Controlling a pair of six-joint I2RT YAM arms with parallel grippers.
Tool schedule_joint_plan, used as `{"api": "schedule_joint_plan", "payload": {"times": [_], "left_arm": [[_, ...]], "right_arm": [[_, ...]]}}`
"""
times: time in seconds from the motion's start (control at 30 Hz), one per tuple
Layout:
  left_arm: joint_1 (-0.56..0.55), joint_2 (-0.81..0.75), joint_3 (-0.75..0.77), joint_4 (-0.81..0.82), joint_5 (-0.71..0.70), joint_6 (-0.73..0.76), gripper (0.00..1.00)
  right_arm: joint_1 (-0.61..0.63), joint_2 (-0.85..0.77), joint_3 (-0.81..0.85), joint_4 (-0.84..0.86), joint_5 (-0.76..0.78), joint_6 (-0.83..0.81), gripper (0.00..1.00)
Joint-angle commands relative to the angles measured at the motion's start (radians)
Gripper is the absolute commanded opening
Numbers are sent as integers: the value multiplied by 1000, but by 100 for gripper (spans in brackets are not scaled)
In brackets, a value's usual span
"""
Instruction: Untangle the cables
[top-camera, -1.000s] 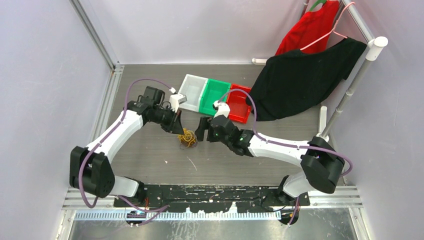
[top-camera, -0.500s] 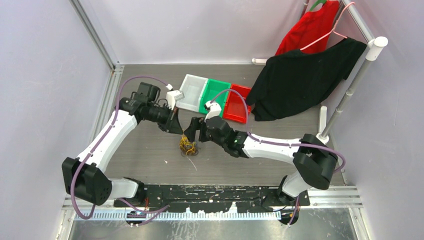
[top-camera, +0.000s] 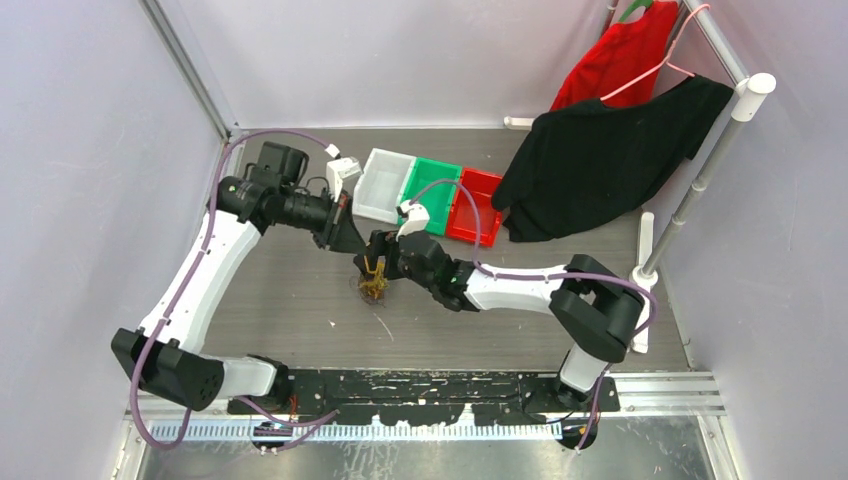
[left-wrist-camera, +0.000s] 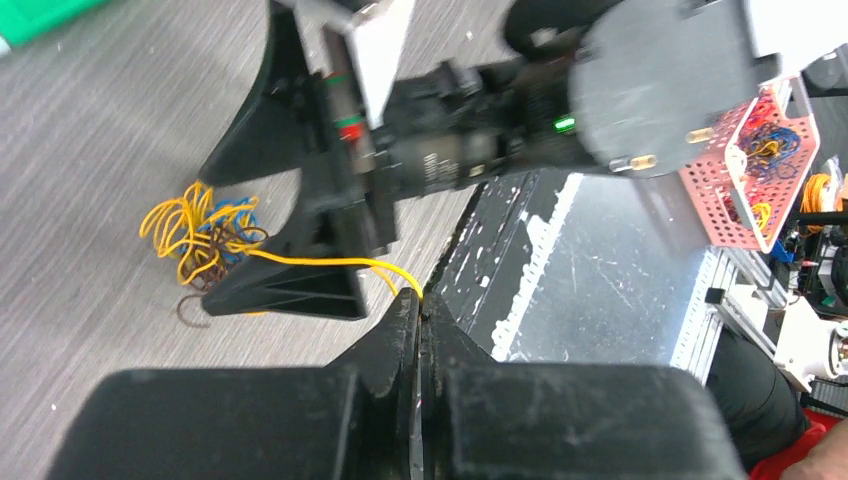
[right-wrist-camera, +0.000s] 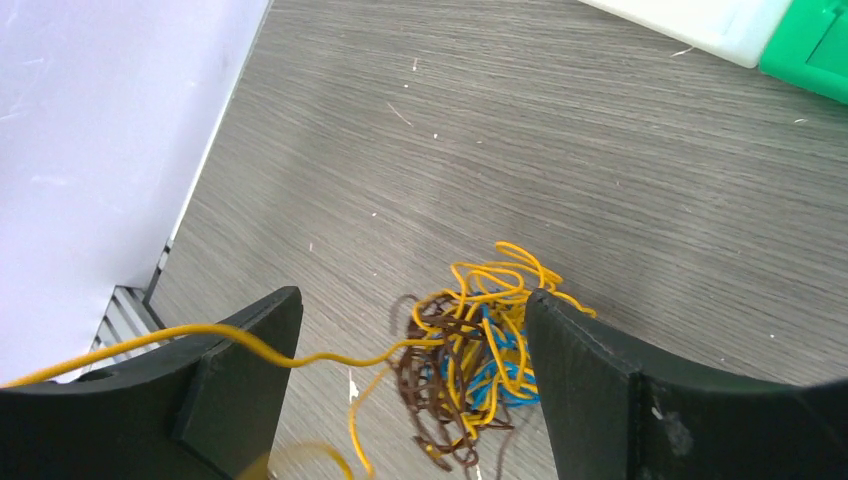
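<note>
The left tool (left-wrist-camera: 418, 300) is pinched shut on one orange-yellow strand (left-wrist-camera: 330, 262), the wire coming out right at the fingertips. From there the strand runs in a shallow arc, clear of the desk (top-camera: 300, 300), back to the clump of cables (left-wrist-camera: 205, 245). The right tool (right-wrist-camera: 410, 330) stands wide and holds nothing. Its two fingers straddle the clump, one on each side, and the drawn-out strand passes across the front of the finger nearer the wall. Whether the fingertips touch the wood cannot be told.

The cables (right-wrist-camera: 470, 350) lie on the desk between the two arms, just below both tools in the overhead view and well short of the white, green and red bins (top-camera: 430, 185) further back. The clump is a tight little nest: orange-yellow loops on top, dark brown coils at the near side, a bit of blue buried in the middle.

As a judgement, the job is barely begun. One end of a single strand has been led out — nothing more. The brown and blue wires, and most of the orange-yellow one, are wound together, and no wire lies separate on the desk. What is left is nearly everything: pinning or gripping the nest with the open tool, pulling the held strand free, then doing the same for the other colours.
</note>
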Motion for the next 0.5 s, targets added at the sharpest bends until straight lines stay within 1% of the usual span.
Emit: {"api": "schedule_joint_plan", "payload": {"times": [0.0,0.1,0.13,0.2,0.23,0.47], "left_arm": [[-3,-31,122,-83,108,-2,0],[-3,-34,189,-99,99,-15,0],[-3,-65,214,-97,88,-23,0],[-3,-76,275,-91,61,-43,0],[-3,-76,313,-90,52,-52,0],[-3,-49,576,-103,-7,-122,0]], "right_arm": [[5,51,58,77,63,38,86],[5,76,58,79,89,49,85],[5,81,58,76,98,51,85],[6,88,53,68,101,54,85],[6,92,51,62,136,57,85],[10,90,13,7,236,88,83]]}}
